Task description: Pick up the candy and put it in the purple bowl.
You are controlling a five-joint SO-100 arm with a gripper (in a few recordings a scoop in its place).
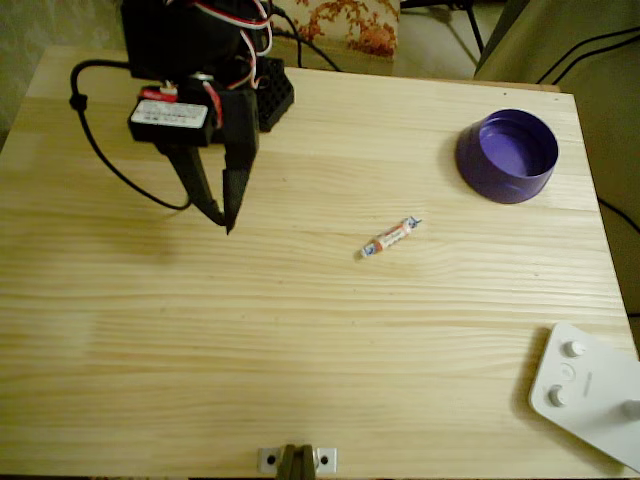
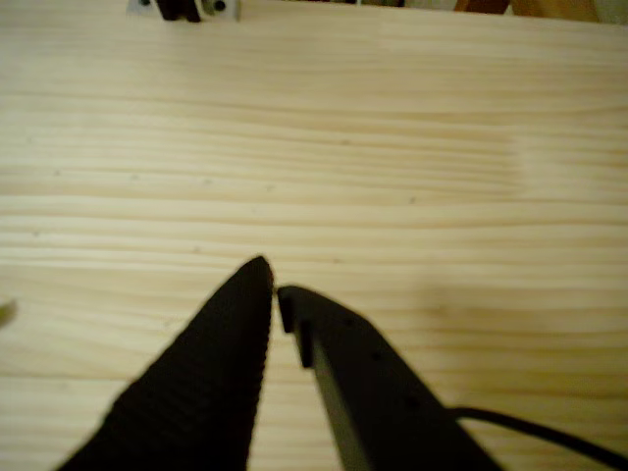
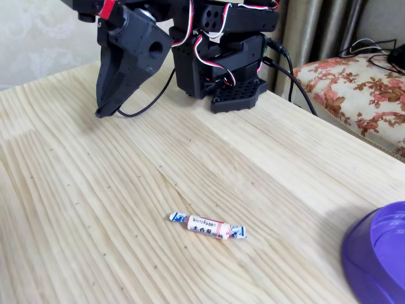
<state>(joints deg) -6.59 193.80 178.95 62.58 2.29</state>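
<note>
The candy (image 1: pixel 391 238) (image 3: pixel 208 227) is a small wrapped sweet with an orange-red and white middle and bluish twisted ends, lying flat on the wooden table (image 1: pixel 300 350) near its middle. The purple bowl (image 1: pixel 507 156) (image 3: pixel 378 261) stands upright toward the far right, with nothing seen inside it. My black gripper (image 1: pixel 222 218) (image 2: pixel 274 285) (image 3: pixel 101 114) hovers low over the table at the far left, well away from the candy. Its fingers are together with nothing between them.
A flat white device with buttons (image 1: pixel 590 392) lies at the near right corner. A black cable (image 1: pixel 100 150) loops on the table beside the arm's base (image 3: pixel 221 63). A small metal bracket (image 1: pixel 296 460) sits at the near edge.
</note>
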